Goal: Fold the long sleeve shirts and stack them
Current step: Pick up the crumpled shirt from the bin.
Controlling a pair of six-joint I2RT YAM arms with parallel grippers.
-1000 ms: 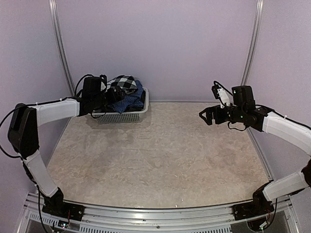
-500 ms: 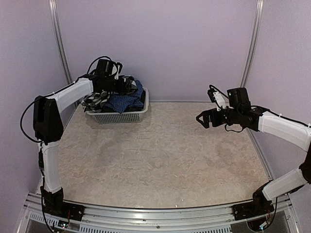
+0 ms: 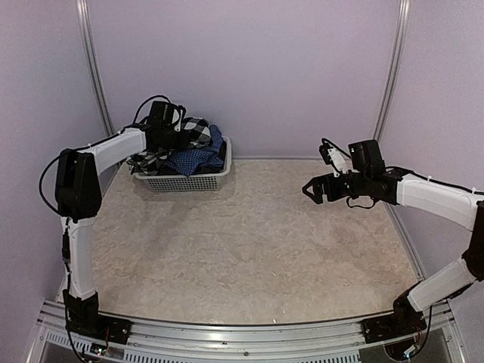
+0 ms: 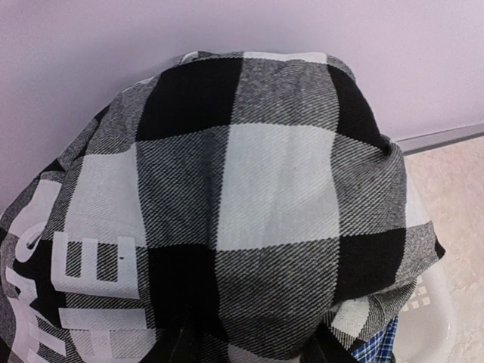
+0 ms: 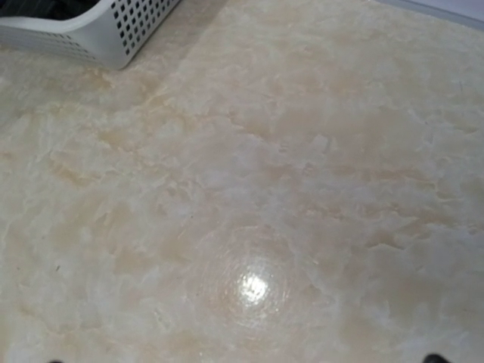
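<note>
The long sleeve shirts lie heaped in a white mesh basket at the table's far left. The black-and-white check shirt is on top and the blue fine-checked shirt is under it, toward the front. My left gripper reaches in from the left and is closing on a bulge of the check shirt, whose white block letters show at lower left. A corner of the blue shirt peeks out beside the basket rim. My right gripper hovers open and empty over the table's right side.
The marble-patterned tabletop spreads between the arms, with a glare spot on it under the right wrist. The basket's corner shows at the upper left of the right wrist view. Lilac walls close in behind and at both sides.
My left arm reached over the basket, and its jaws are closing from wide open onto the check shirt. The right gripper drifted slightly left, staying open.
</note>
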